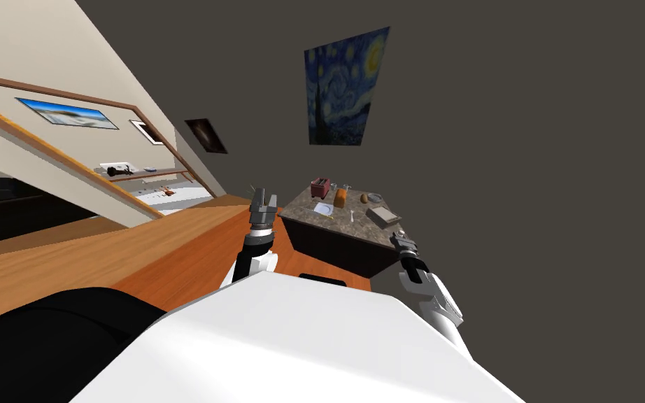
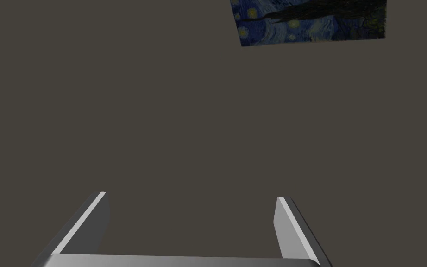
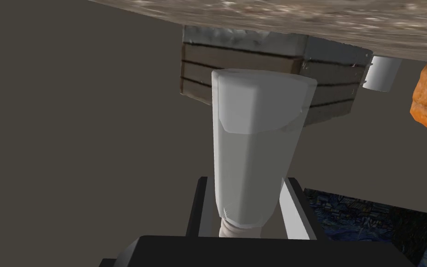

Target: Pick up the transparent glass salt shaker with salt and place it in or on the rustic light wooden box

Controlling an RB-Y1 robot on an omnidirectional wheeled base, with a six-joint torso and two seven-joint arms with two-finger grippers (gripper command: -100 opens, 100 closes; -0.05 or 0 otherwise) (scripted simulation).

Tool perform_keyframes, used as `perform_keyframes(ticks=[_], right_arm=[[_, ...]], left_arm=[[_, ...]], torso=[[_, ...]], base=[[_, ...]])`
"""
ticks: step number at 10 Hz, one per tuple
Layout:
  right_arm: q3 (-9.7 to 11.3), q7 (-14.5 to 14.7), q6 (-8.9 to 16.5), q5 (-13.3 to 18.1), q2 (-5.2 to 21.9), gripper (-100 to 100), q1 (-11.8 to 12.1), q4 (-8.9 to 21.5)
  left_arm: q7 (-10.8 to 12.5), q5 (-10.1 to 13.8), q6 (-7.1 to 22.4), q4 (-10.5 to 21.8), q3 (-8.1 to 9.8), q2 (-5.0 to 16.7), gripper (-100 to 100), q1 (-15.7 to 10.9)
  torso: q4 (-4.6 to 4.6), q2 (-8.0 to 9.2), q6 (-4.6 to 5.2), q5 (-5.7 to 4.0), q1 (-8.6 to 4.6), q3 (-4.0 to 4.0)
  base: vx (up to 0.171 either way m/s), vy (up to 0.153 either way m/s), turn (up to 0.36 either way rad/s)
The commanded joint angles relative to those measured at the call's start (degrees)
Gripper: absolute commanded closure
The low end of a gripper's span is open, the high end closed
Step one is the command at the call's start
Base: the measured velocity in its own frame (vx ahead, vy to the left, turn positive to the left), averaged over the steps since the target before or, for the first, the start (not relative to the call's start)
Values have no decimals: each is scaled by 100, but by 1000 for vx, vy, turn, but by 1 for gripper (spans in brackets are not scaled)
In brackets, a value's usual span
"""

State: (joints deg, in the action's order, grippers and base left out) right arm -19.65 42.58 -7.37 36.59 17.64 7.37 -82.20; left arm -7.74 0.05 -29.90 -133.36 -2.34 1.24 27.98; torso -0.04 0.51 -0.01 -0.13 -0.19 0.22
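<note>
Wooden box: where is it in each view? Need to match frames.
Head view: wooden box on the table, near its right corner, just beyond the right gripper.
Right wrist view: wooden box straight beyond the shaker gripped between the fingers.
Left wrist view: aimed at the wall instead.
Shared landmark: blue painting.

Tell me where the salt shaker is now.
In the right wrist view the salt shaker sits in the jaws of the right gripper, at the near right corner of the stone-topped table, before the wooden box.
</note>
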Motion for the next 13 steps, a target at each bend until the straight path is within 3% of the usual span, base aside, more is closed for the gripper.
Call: perform_keyframes(ticks=[1,2,7,13], right_arm=[[3,31,161,46,62,100,-143,25],[28,46,370,95,149,100,-278,2],[92,32,930,216,403,100,-583,-60],[99,-246,1613,198,739,100,-691,-129]], left_arm=[[0,0,0,0,0,0,0,0],[0,0,0,0,0,0,0,0],[0,0,0,0,0,0,0,0],[0,0,-1,-1,1,0,0,3]], torso=[[0,0,0,0,0,0],[0,-2,1,0,-6,-1],[1,-1,-2,3,4,1],[-13,-72,8,-2,-5,-40]], base=[[-135,-40,132],[-195,-47,246],[-148,-16,156],[10,-6,85]])
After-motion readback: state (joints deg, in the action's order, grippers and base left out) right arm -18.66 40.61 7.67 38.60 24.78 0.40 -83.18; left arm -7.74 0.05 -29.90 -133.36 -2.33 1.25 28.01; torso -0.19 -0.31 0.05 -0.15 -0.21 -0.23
